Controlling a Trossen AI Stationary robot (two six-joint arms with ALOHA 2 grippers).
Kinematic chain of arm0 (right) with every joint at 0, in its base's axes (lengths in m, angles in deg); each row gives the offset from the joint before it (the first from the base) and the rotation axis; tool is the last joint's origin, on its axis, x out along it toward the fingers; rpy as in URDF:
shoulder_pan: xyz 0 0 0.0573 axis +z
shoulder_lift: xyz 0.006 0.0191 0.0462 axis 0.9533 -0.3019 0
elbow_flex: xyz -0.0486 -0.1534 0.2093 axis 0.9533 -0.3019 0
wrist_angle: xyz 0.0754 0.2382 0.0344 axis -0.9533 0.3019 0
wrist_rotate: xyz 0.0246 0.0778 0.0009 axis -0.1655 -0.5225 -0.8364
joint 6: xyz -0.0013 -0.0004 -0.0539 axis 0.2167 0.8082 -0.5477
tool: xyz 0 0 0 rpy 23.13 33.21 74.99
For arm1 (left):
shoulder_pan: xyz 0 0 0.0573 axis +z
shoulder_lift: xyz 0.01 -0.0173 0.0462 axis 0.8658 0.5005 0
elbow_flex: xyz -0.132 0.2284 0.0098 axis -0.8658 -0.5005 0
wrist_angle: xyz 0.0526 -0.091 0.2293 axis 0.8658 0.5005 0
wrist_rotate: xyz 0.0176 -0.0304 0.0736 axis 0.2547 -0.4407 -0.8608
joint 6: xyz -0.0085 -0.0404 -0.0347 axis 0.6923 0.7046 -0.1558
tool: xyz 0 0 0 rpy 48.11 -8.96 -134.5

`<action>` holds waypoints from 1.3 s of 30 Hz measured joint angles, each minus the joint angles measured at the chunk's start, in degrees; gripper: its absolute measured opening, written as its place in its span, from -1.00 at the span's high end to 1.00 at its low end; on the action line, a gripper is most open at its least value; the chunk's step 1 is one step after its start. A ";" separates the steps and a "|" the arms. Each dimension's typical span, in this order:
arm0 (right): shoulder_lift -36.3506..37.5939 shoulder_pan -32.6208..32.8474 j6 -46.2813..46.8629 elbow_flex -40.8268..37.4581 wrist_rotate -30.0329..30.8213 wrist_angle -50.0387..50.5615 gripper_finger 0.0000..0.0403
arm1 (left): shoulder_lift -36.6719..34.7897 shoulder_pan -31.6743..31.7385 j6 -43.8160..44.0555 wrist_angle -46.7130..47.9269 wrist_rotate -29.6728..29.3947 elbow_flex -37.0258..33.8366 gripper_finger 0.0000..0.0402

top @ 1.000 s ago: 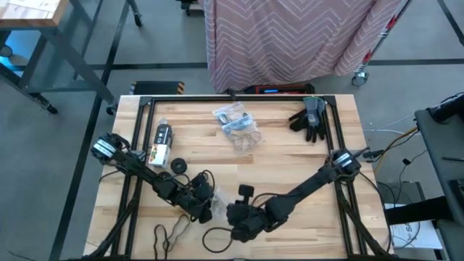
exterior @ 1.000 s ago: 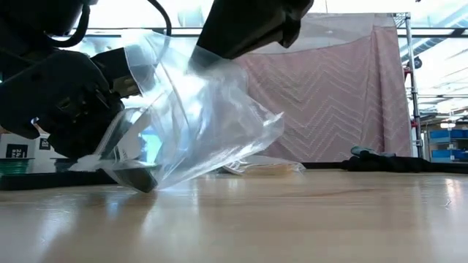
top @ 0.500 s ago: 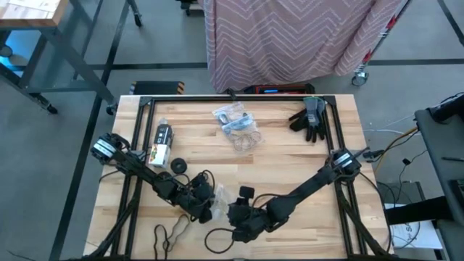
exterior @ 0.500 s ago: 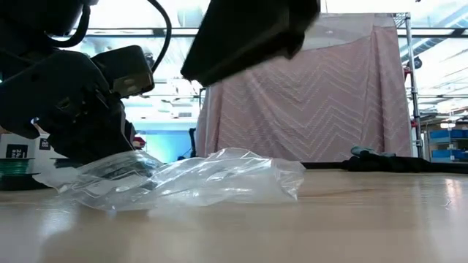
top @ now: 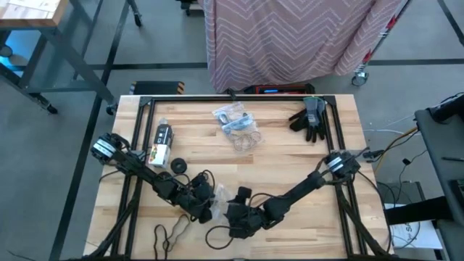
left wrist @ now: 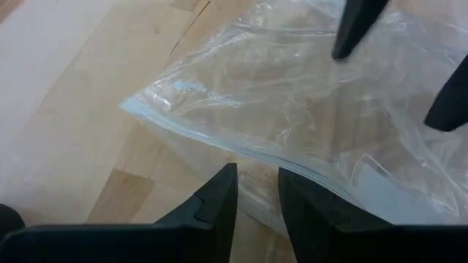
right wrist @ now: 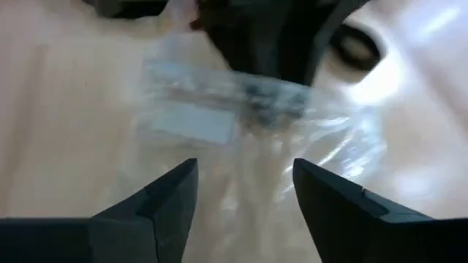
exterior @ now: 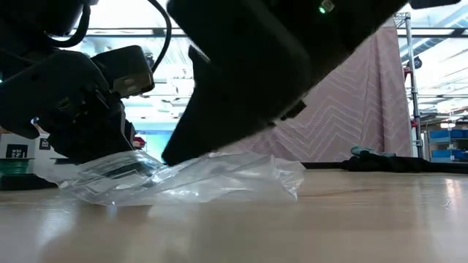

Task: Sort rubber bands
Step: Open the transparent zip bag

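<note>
Looking at the low view first, you will see what has just changed: a second ago the plastic bag hung in the air, half a second ago it had dropped flat on the table, and now the right gripper has come down low over it and fills the upper middle of that frame. In its own wrist view its fingers stand wide apart with nothing between them, poised above the crumpled film. The left gripper sits at the bag's left end in the low view, fingers drawn narrow with the bag's sealed edge running between them, but they stand apart and do not grip the bag while the other arm moves in, perhaps to open it. Something dark shows through the film near that end, but you cannot tell what it is. No band is in either gripper yet, so the sorting itself looks barely begun. The rubber bands lie apart from this. A tan heap is in the upper middle of the high view, just below other clear bags. A black loop is at the lower edge, near the left gripper. The black loop you see there is stretched out on a slant. The tan heap is tangled and shows no clear direction.
</note>
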 joint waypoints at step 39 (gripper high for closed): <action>11.11 -6.35 -33.08 0.66 -30.17 23.69 -0.14 | -7.94 -3.65 -6.57 -2.71 2.90 0.02 0.40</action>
